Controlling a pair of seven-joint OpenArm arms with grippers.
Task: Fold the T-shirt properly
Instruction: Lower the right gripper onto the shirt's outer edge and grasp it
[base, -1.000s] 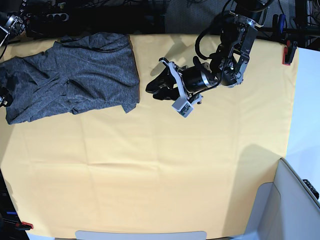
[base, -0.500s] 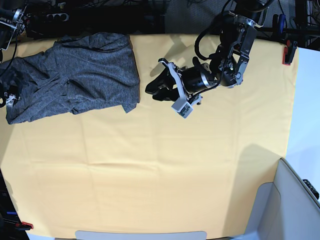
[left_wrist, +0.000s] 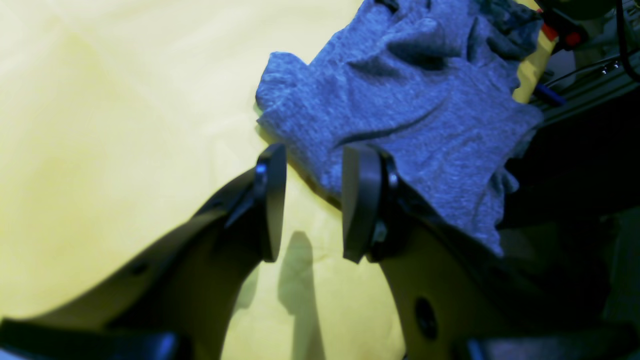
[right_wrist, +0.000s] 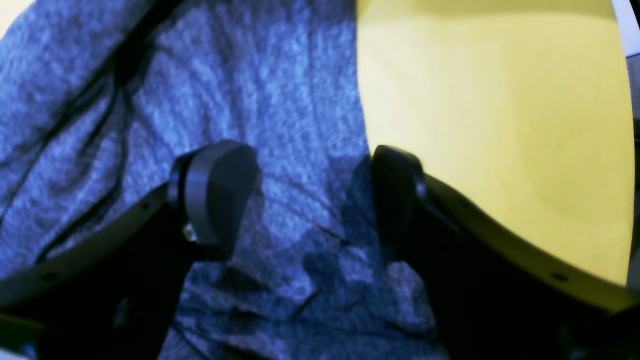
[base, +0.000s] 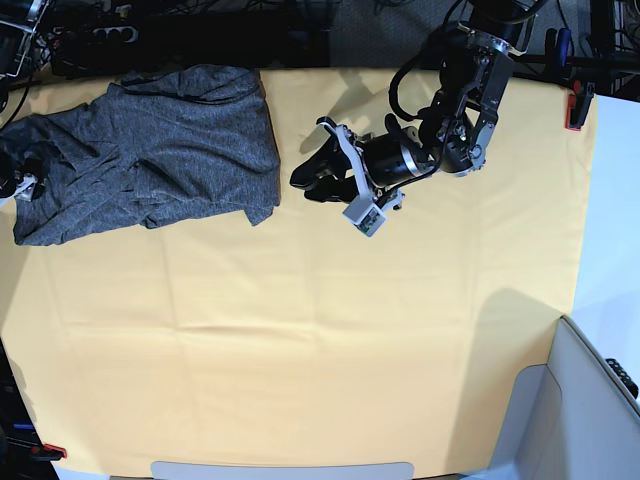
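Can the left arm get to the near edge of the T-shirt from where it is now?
Probably yes. The left gripper is open, empty, and pointed at the T-shirt, with only bare yellow tablecloth showing between them.

Soft, matt, heathered grey knit on the T-shirt (left_wrist: 400, 95) ahead of the jaws, smooth matt yellow-orange weave on the tablecloth (base: 320, 350) beneath them, dark, smooth, faintly sheened plastic on the left gripper (left_wrist: 312, 200) itself.
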